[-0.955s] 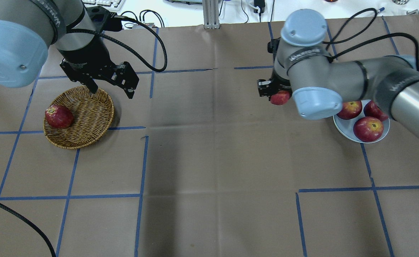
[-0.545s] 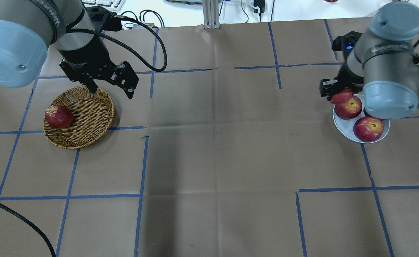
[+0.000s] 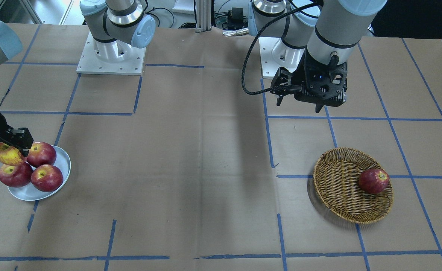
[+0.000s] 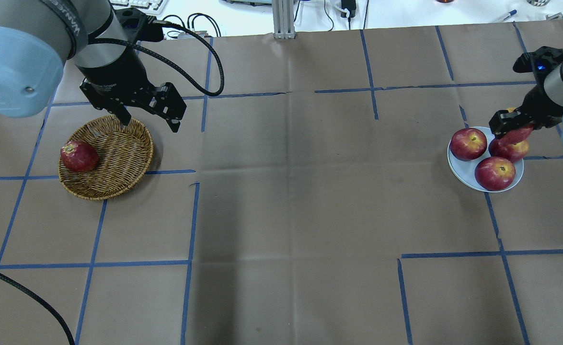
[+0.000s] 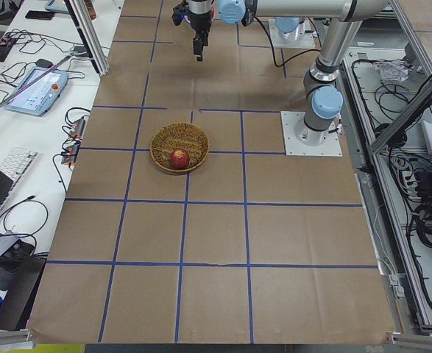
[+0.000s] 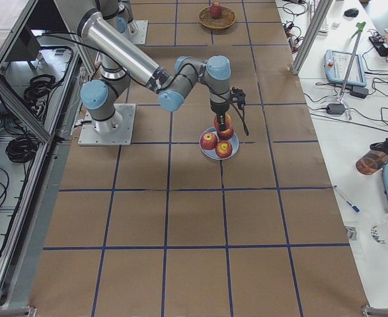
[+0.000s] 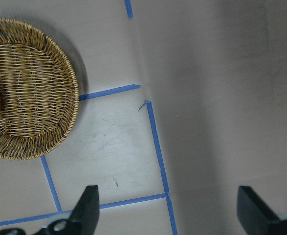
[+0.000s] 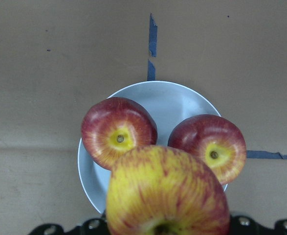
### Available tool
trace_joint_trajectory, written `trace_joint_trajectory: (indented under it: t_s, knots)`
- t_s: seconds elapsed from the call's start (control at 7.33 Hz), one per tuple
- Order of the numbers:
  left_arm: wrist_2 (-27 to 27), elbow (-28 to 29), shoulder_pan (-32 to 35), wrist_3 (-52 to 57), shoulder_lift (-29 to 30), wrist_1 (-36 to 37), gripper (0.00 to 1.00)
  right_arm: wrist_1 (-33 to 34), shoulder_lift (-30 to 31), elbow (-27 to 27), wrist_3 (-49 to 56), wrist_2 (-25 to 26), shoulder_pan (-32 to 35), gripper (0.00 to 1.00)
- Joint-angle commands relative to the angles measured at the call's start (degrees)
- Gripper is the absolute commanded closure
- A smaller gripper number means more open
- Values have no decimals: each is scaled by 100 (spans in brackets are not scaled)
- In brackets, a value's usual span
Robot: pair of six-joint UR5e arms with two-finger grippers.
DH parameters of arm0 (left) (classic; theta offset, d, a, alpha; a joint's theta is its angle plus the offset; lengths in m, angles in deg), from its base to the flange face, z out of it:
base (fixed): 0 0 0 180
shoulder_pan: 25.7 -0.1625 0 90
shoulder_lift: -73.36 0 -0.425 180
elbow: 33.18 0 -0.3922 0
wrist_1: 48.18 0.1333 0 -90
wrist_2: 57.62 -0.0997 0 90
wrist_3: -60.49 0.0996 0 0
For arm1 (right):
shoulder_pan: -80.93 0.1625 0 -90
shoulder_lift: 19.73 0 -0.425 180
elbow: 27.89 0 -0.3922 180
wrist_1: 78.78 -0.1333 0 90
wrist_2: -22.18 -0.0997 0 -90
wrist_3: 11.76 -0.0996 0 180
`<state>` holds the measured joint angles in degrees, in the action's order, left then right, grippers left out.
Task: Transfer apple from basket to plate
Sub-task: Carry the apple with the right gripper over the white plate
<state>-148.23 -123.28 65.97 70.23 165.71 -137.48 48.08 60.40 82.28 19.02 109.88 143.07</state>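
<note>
Brown paper ruled into squares by blue tape covers the long table [image 4: 286, 215] at which my two arms work. My right gripper [image 4: 512, 128] is clamped on the apple [image 3: 7, 155], the pale one streaked red over yellow-orange. It holds the fruit over the side of the plate [image 4: 459, 171] that faces the table's right end. Whether the apple touches anything beneath it cannot be told. Three dark red apples [image 4: 468, 143] already crowd that pale grey-blue plate, which sits in the half of the table toward the right end, about midway between my edge and the operators' edge. From the right wrist camera the held apple fills the lower middle, with two of the dark ones beyond it and a bare crescent of plate behind them. Well apart, in the half toward the table's left end, the wicker basket [image 4: 118, 158] lies flat on the paper. A lone dark apple [image 4: 79, 156] rests against the basket's inner wall on the side facing the left end. My left gripper [image 4: 150, 123] hangs raised above the table beside the basket, its two fingers [image 7: 87, 198] spread wide with nothing between them. From the left wrist camera the basket sits off to one side, and bare paper and a tape corner lie below the fingers.
</note>
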Motion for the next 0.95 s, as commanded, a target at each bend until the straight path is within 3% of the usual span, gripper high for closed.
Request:
trace_joint_trajectory:
  t_s: [0.0, 0.55, 0.68, 0.82]
  knots:
    - [-1, 9, 9, -24, -24, 0, 1, 216, -217, 30, 6, -59, -9, 45]
    - [-1, 9, 9, -33, -24, 26, 0, 217, -384, 127, 15, -42, -9, 44]
    - [-1, 9, 9, -33, -24, 61, 0, 217, -393, 127, 15, -42, -9, 39]
    - [-1, 1, 0, -33, -24, 79, 0, 217, -393, 127, 7, -15, -9, 27]
